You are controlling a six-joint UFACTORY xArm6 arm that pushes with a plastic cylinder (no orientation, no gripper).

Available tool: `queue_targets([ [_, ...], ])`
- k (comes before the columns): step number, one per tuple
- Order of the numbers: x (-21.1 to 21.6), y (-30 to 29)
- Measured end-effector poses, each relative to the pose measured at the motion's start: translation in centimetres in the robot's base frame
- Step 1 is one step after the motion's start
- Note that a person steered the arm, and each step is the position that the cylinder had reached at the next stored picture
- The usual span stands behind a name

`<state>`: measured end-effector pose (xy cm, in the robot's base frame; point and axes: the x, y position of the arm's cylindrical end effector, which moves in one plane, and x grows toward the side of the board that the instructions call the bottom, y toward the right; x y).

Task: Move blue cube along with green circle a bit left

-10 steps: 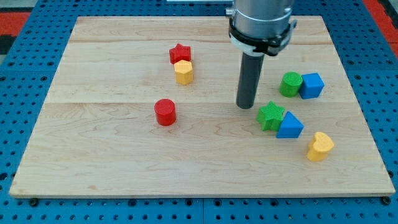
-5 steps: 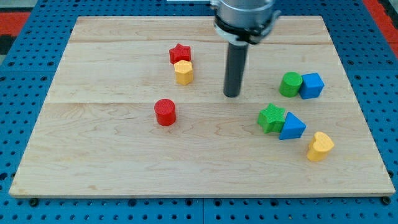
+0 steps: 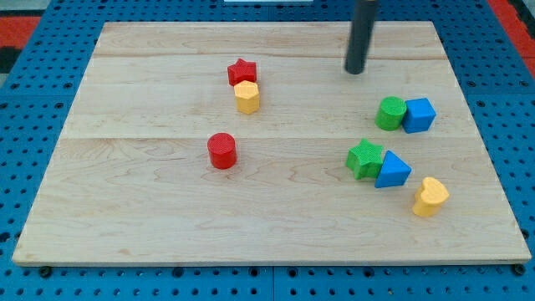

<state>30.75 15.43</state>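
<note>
Camera view is showing a pale wooden board (image 3: 167, 217) lying on a blue pegboard table (image 3: 33, 167), the board filling most of the frame. From the view's top a dark rod is reaching down onto the board, and my tip (image 3: 357, 72) is moving near the board's top edge, right of centre, touching no block; the rod carries no claw, so there is nothing spread or pinched to report. Below the tip and slightly toward the view's right, the green cylinder (image 3: 389, 113) and the blue cube (image 3: 419, 114) are sitting side by side and touching, the cube on the view's right, both well apart from the tip. Lower down, a green star-shaped block (image 3: 364, 158) is pressing against a blue triangular block (image 3: 391, 170), which is lying just to its lower right. Near these, toward the view's bottom right, a yellow heart-shaped block (image 3: 430, 196) is sitting by itself, just clear of the blue triangle. On the view's left half, a red star (image 3: 242, 72) is sitting at the top with a yellow hexagonal block (image 3: 247, 96) touching its lower edge. Below that pair, standing alone near the board's middle, a red cylinder (image 3: 222, 150) is sitting well apart from every other block.
</note>
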Motion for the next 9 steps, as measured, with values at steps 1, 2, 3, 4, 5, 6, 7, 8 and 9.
queue_targets([
  [1, 1.0, 1.8],
  [2, 3.3, 4.9],
  [3, 3.9, 7.4],
  [4, 5.6, 7.8],
  [5, 6.6, 7.7],
  [6, 7.4, 6.6],
  [7, 9.1, 9.0],
  [8, 10.1, 8.7],
  [9, 8.9, 6.6],
])
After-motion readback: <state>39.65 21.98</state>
